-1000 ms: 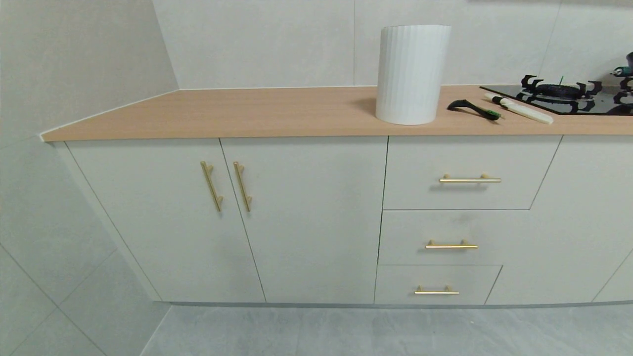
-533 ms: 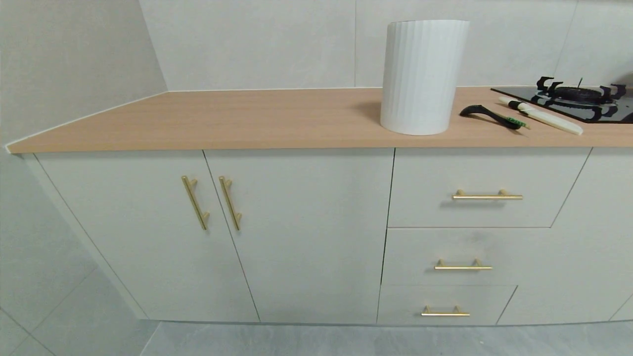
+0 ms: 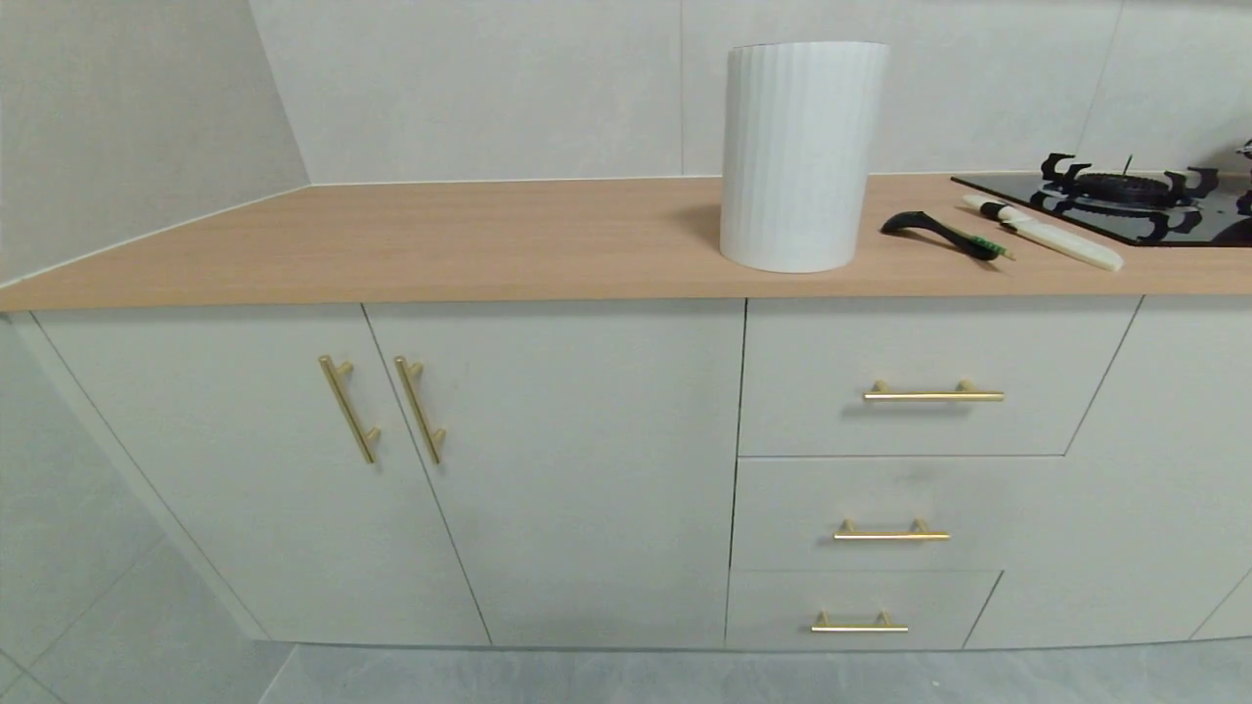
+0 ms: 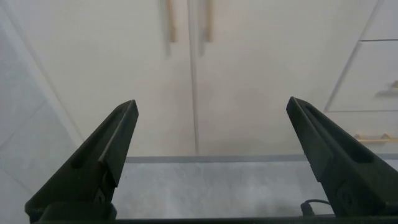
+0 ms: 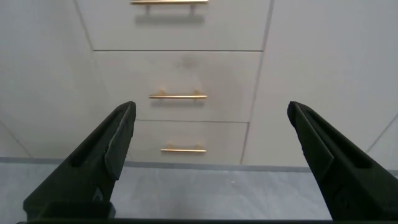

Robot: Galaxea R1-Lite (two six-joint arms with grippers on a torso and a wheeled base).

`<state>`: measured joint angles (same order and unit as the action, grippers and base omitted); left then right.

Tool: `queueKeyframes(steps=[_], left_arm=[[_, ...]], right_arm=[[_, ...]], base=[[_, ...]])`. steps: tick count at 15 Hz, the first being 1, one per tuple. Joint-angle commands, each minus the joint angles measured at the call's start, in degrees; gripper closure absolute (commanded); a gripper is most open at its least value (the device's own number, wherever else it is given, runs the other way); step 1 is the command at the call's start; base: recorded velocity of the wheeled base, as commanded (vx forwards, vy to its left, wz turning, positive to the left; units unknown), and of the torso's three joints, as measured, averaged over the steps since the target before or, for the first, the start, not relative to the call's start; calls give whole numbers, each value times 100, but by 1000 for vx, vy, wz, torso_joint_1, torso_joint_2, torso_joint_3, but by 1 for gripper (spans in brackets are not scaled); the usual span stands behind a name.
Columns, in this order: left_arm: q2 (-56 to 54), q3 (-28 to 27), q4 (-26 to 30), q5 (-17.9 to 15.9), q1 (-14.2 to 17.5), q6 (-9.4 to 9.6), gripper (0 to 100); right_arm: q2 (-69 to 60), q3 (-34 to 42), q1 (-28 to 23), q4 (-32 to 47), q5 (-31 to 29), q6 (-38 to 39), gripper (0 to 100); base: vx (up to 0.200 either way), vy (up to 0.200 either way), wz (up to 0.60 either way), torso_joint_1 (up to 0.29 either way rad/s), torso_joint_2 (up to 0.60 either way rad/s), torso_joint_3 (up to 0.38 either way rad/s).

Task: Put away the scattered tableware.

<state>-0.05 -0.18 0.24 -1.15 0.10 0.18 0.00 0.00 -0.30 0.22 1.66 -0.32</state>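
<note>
Tableware here means two small utensils lying loose on the wooden worktop (image 3: 489, 240), at its right end, between a tall white ribbed canister (image 3: 797, 156) and the black stove top (image 3: 1125, 196). Below the worktop runs the cabinet front: a pair of doors (image 3: 548, 469) on the left and a stack of three drawers on the right, the top drawer (image 3: 1037, 337) sitting right under the utensils, all closed.

Both arms hang low in front of this cabinet. The left gripper (image 4: 211, 107) faces the doors with its jaws spread wide and nothing between them. The right gripper (image 5: 211, 109) faces the drawers, just as wide and just as empty.

Trouble, as I judge it, would come mostly from the crowding. The canister is tall and stands just beside the nearer utensil, so an arm coming in from the left could knock it over. Both utensils lie flat and thin on a hard surface, and jaws closing from above may skid them toward the worktop's front edge or against the stove instead of lifting them. They also lie close together, so grabbing one could nudge the other.

One is a black-handled tool (image 3: 939, 233), curved, with a green piece at its tip. The other is a knife (image 3: 1051, 244), long and cream-white with a dark band near one end, lying aslant just beside the stove edge.
</note>
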Motion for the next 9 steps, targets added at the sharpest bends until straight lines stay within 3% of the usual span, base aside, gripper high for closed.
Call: queueKeyframes(steps=[1, 9], left_arm=[[5, 1, 2, 0, -1, -1, 0], [5, 1, 2, 0, -1, -1, 0]], right_arm=[[9, 0, -5, 4, 19, -3, 0], [9, 0, -5, -4, 1, -3, 0]], base=[[0, -200, 0, 2, 7, 2], [0, 0, 0, 0, 0, 0]])
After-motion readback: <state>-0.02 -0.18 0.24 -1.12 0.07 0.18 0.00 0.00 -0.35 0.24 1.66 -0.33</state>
